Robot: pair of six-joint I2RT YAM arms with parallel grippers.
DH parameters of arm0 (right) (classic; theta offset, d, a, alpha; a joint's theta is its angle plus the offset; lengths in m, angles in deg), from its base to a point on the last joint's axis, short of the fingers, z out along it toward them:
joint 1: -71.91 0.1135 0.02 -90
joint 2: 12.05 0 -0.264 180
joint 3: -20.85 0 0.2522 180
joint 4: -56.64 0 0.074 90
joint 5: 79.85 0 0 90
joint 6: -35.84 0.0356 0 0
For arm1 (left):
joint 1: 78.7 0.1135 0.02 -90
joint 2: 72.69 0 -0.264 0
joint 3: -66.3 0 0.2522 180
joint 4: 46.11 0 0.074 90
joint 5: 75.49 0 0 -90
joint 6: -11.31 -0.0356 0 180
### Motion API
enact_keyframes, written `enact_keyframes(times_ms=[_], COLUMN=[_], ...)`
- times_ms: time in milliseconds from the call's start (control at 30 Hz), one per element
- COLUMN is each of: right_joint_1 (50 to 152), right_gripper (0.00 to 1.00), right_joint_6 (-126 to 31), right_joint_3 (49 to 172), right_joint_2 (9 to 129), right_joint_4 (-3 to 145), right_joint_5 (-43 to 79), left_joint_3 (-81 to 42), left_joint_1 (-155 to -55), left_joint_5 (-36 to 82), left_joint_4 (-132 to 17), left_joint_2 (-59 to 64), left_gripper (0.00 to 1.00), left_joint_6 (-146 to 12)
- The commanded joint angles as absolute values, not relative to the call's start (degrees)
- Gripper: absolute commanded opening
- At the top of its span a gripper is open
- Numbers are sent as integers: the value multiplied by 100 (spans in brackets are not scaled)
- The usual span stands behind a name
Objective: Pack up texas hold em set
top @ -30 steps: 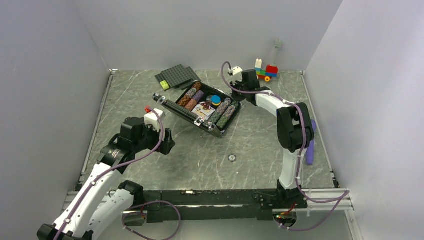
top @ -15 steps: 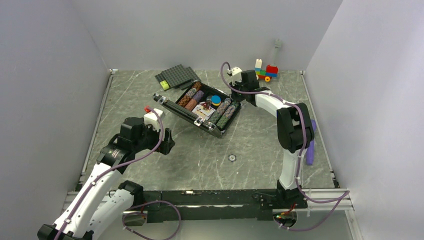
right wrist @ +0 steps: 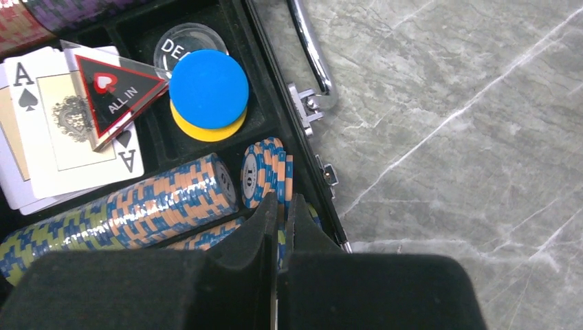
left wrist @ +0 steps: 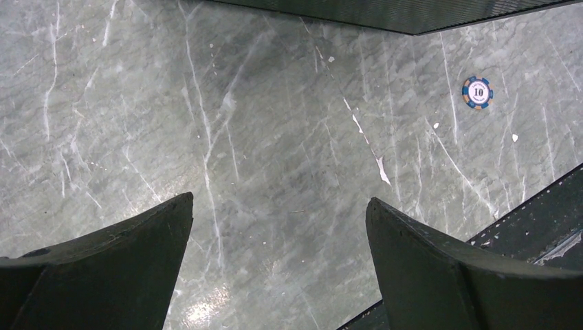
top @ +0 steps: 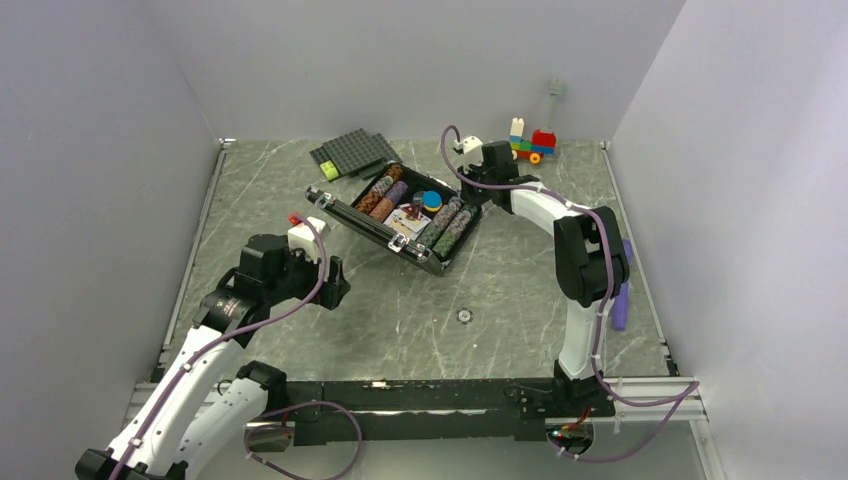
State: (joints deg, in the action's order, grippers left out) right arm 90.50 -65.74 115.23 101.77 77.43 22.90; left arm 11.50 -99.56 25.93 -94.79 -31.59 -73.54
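Now your right gripper sits pinched shut with a chip between its fingers, chip rows just beneath its tips inside the open briefcase. Your left gripper gapes wide above the table, a loose chip lying ahead to its right.

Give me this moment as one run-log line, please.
case open | loose chip on table | left jaws open, empty | right jaws shut over chip rows
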Motion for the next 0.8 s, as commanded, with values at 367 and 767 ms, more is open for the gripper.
enact_keyframes(times_ms=[367,767], right_joint_1=[9248,9306], right_gripper=[0,0], right_joint_6=[-6674,-6941], right_joint_3=[11444,11871], right_joint_2=[9969,10272], right_joint_4=[7951,8182], right_joint_5=[2841,2510], left_joint_3=[1163,1163], left_joint_1=[-9917,-9909], left_joint_5=[2782,2805], left_joint_4=[-9274,-9274], left_joint_2=[-3141,-3094], left_gripper=[99,99], left_joint_6=[-7438,-7436])
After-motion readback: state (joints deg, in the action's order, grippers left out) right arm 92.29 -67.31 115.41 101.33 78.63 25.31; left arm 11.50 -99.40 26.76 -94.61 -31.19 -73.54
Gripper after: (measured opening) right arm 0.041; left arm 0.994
